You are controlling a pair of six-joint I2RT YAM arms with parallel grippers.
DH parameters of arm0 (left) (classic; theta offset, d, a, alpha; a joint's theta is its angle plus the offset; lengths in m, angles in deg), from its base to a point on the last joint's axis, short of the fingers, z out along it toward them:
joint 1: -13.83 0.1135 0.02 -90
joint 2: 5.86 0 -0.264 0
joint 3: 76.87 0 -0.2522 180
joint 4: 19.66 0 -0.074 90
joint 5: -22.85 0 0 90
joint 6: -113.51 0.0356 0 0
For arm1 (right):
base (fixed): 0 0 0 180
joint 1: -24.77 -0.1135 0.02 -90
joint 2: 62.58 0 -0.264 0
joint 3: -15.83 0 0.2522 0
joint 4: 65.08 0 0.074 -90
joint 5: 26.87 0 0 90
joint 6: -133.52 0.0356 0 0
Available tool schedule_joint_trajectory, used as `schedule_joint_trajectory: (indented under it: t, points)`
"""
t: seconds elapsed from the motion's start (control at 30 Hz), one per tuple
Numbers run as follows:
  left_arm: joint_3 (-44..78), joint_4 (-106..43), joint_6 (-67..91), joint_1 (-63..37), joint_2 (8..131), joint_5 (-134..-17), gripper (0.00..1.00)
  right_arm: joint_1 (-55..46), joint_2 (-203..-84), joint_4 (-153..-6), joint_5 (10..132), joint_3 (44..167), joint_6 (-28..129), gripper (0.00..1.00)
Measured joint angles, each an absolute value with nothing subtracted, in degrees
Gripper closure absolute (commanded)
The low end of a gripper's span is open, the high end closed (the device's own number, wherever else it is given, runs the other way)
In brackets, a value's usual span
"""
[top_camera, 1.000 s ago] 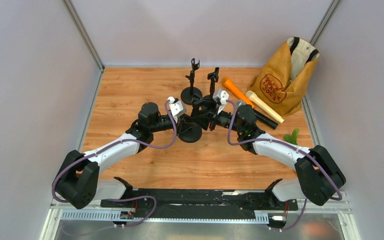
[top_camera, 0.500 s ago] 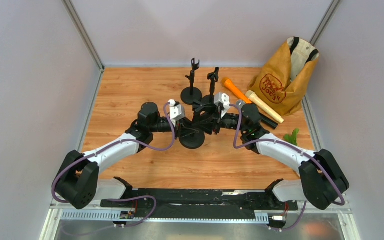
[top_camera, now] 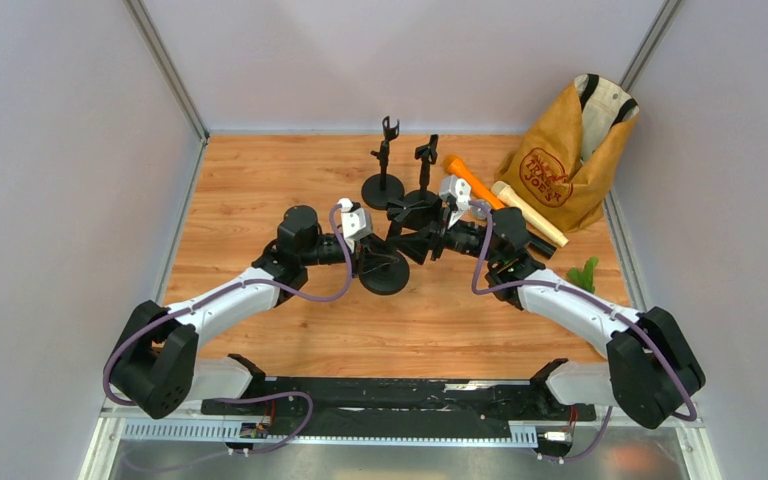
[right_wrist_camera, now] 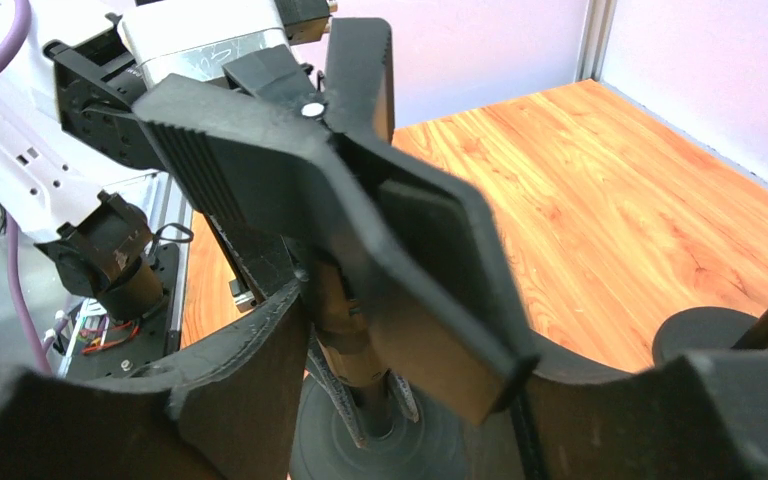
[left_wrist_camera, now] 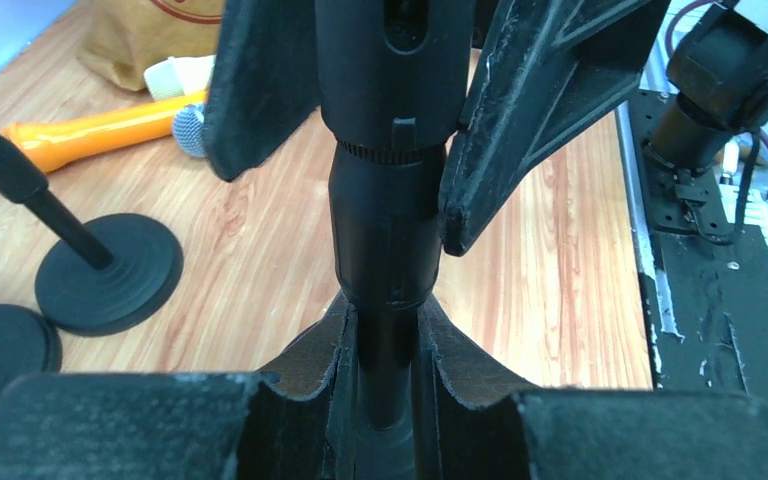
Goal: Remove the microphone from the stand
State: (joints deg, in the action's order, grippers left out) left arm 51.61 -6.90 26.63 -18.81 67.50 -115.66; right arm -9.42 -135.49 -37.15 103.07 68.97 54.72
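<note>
Empty black microphone point(left_wrist_camera: 390, 90) clip sits atop the stand point(left_wrist_camera: 385, 350), above the thin round pole clamped by left gripper point(left_wrist_camera: 385, 410). Beside the stand, right gripper point(right_wrist_camera: 415, 340) flanks the clip; grip cannot be told.

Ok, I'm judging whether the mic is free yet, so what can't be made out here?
Clip top: left wrist view, cut by the upper edge.
Right gripper grip: top view too small; right wrist view blocked by the stand's clip.
Base of the stand: left wrist view, hidden behind that gripper's own fingers.
</note>
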Motion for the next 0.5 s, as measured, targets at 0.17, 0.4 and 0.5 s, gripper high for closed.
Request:
schedule_joint_trajectory:
  t: [0.17, 0.4, 0.5]
  points:
    - [51.6, -6.5, 26.4, -18.8, 67.5, -113.8, 1.0, -9.4, -136.2, -35.7, 102.0, 69.0, 56.8, 0.56]
    - [51.6, -6.6, 26.4, -18.8, 67.5, -112.6, 1.0, -9.4, -138.0, -33.1, 102.7, 69.0, 58.0, 0.58]
    - [51.6, -6.6, 26.4, -18.8, 67.5, -112.7, 1.0, -9.6, -138.4, -32.7, 102.8, 69.0, 58.0, 0.58]
